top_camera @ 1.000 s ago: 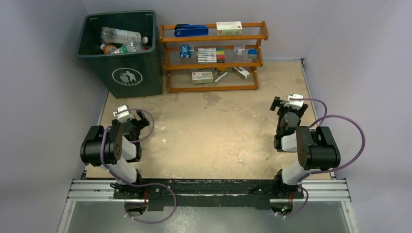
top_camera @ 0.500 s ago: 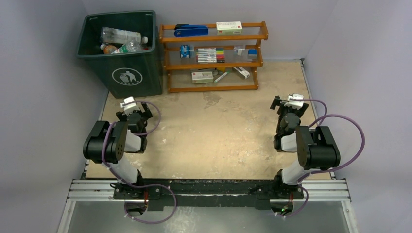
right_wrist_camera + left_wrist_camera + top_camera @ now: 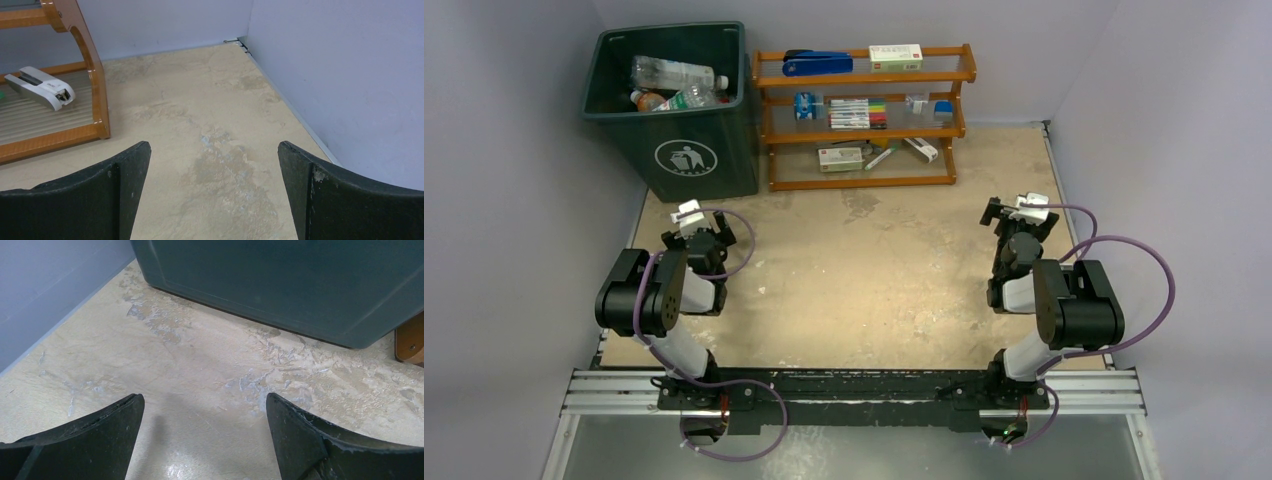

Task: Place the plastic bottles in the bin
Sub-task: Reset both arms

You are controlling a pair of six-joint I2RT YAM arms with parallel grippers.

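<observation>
Item 1, bin (image 3: 686,140): far left corner of the table (image 3: 874,270), straight ahead of my left gripper (image 3: 205,410), near but not touching. Its dark wall fills the top of the left wrist view.
Item 2, plastic bottles (image 3: 674,82): piled inside the bin, a few clear ones on top. I cannot count those underneath.
Left gripper: fingers spread, empty.
Right gripper (image 3: 214,155): fingers spread wide, empty, over bare tabletop by the right wall, well apart from the bin.
Item 3, wooden rack (image 3: 864,77): just right of the bin, carrying markers (image 3: 856,112), a blue stapler (image 3: 816,63) and a white stapler (image 3: 40,89) on the bottom shelf. My right wrist view cuts the rack off.
</observation>
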